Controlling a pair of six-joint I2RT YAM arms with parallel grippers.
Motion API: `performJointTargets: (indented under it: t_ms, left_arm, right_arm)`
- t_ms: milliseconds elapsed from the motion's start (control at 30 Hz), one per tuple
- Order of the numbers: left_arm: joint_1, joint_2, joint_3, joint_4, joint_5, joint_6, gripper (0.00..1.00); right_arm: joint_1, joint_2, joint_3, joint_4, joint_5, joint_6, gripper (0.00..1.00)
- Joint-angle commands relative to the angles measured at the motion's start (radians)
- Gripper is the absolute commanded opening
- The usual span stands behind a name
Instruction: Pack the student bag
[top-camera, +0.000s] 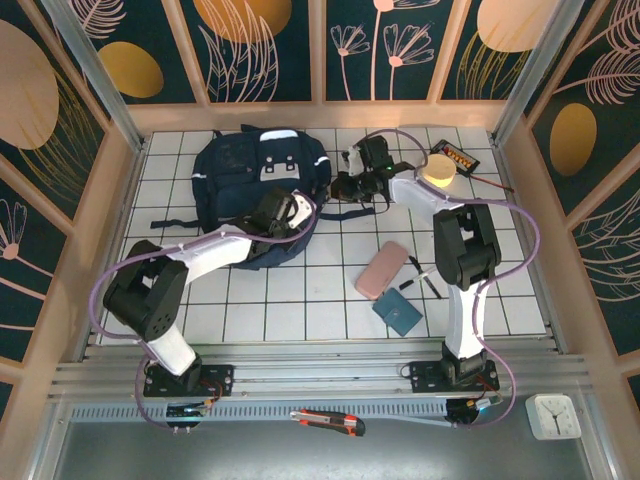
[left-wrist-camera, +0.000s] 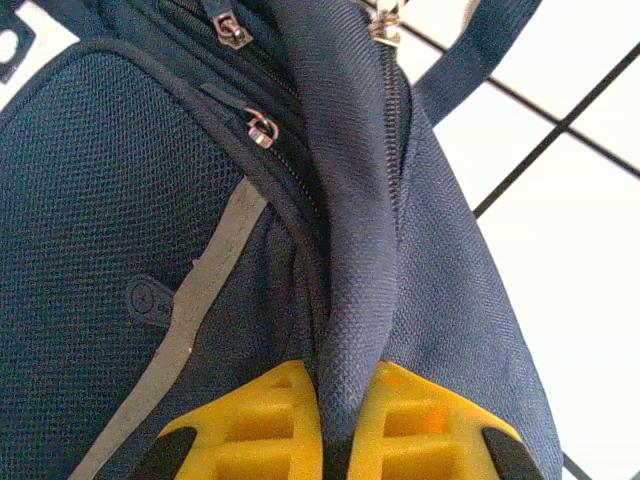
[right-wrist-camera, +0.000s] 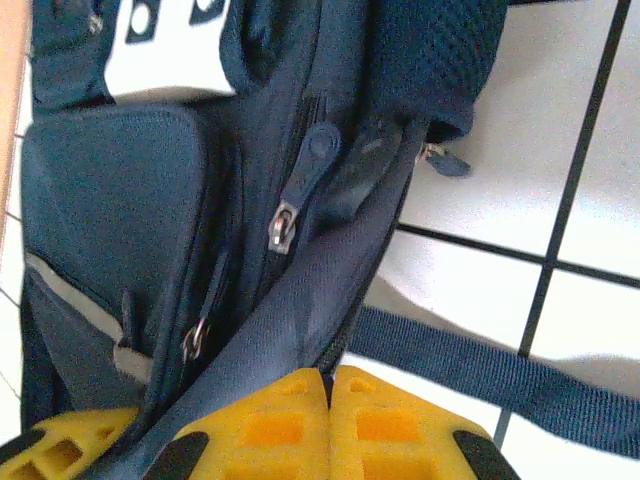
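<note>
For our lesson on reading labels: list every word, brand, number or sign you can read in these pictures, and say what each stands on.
No text can be read with confidence.
White patches on the student bag: dark marks, too small to read.
Oval emblem on the bag's side: blurred, unreadable.
Clock face: too small to read.
Black device with orange keys: too small to read.

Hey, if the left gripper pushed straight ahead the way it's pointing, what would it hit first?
The student bag itself, most likely: the left gripper is shut on a fold of its fabric, with more bag right behind.
</note>
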Motion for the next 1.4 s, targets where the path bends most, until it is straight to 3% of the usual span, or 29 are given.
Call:
performJointTargets:
  t_ms: [0, 167, 433, 567, 600, 667, 700, 733, 833, 933, 967, 1167, 1367]
  left_arm:
    - [0.009, -0.041, -0.029, -0.145, 0.099, -0.001, 0.0]
    - [0.009, -0.062, -0.059, -0.177, 0.124, 0.009, 0.0]
    - [0.009, -0.063, -0.061, -0.203, 0.043, 0.007, 0.0]
    - [0.01, -0.061, -0.048, -0.195, 0.052, 0.002, 0.0]
    - [0.01, -0.058, -0.043, -0.195, 0.056, 0.0, 0.0]
    - [0.01, -0.054, -0.041, -0.201, 0.06, 0.002, 0.0]
    - [0.009, -0.055, -0.027, -0.204, 0.061, 0.004, 0.0]
    - [0.009, -0.057, -0.011, -0.207, 0.058, 0.006, 0.0]
    - [0.009, -0.077, -0.005, -0.225, 0.05, 0.023, 0.0]
    - [0.011, -0.115, -0.011, -0.236, 0.037, 0.031, 0.0]
    - [0.011, -0.129, -0.014, -0.238, 0.037, 0.032, 0.0]
    - [0.012, -0.158, -0.011, -0.234, 0.067, 0.018, 0.0]
    - [0.013, -0.174, 0.001, -0.247, 0.068, 0.021, 0.0]
  right_arm:
    - [-0.074, 0.045, 0.055, 0.118, 0.035, -0.025, 0.0]
    - [-0.096, 0.109, 0.11, 0.142, 0.018, -0.024, 0.0]
    - [-0.134, 0.089, 0.08, 0.212, 0.033, 0.009, 0.0]
    - [-0.14, 0.101, 0.068, 0.236, -0.088, 0.044, 0.0]
    - [-0.133, 0.099, 0.059, 0.24, -0.136, 0.053, 0.06]
    - [-0.108, 0.069, 0.017, 0.216, -0.169, 0.022, 0.38]
    - [-0.091, 0.039, -0.019, 0.2, -0.145, 0.0, 0.49]
    - [-0.078, 0.009, -0.073, 0.206, -0.137, -0.028, 0.53]
    - [-0.039, -0.082, -0.234, 0.229, -0.093, -0.169, 0.57]
    - [0.01, -0.203, -0.461, 0.407, -0.129, -0.429, 0.57]
    - [0.03, -0.226, -0.494, 0.418, -0.112, -0.519, 0.61]
    - [0.071, -0.11, -0.388, 0.311, -0.095, -0.656, 0.64]
    - [0.091, -0.031, -0.307, 0.358, -0.051, -0.627, 0.65]
